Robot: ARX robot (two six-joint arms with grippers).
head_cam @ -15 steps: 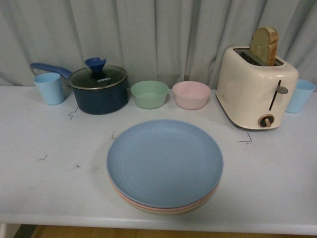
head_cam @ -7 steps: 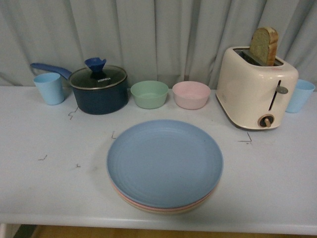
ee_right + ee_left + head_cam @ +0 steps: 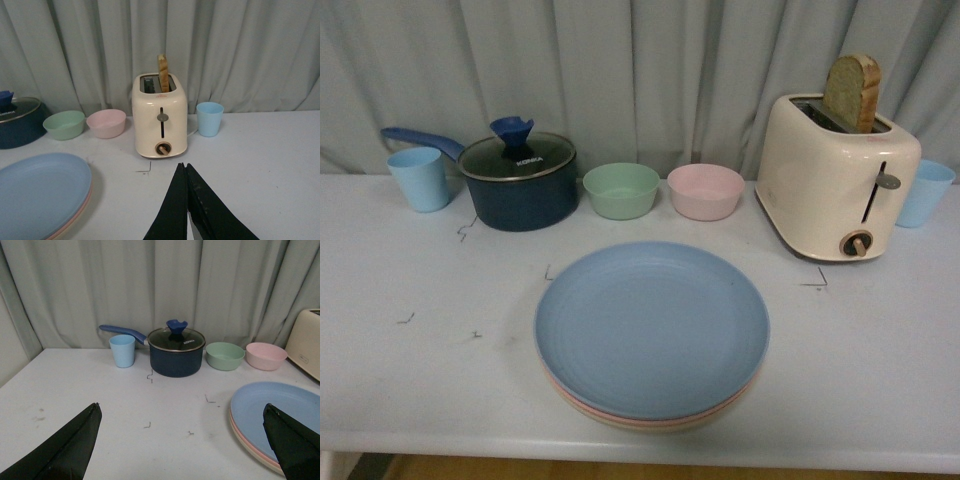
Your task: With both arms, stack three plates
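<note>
Over the last second I see almost nothing different: in my front view the stack of round matte plates, light blue on top [image 3: 652, 328], sits a hair further left than before, and so do the cream toaster [image 3: 837, 178] and the small bowls. Everything shifts together, so the camera itself probably nudged.

Soft, even, rather dim light with a cool grey-blue cast, faint shadow under the plates [image 3: 651, 330] and beside the toaster [image 3: 837, 178], no glare, mild softness and grain throughout, wrist views equally flat, black fingers [image 3: 65, 450] underexposed
</note>
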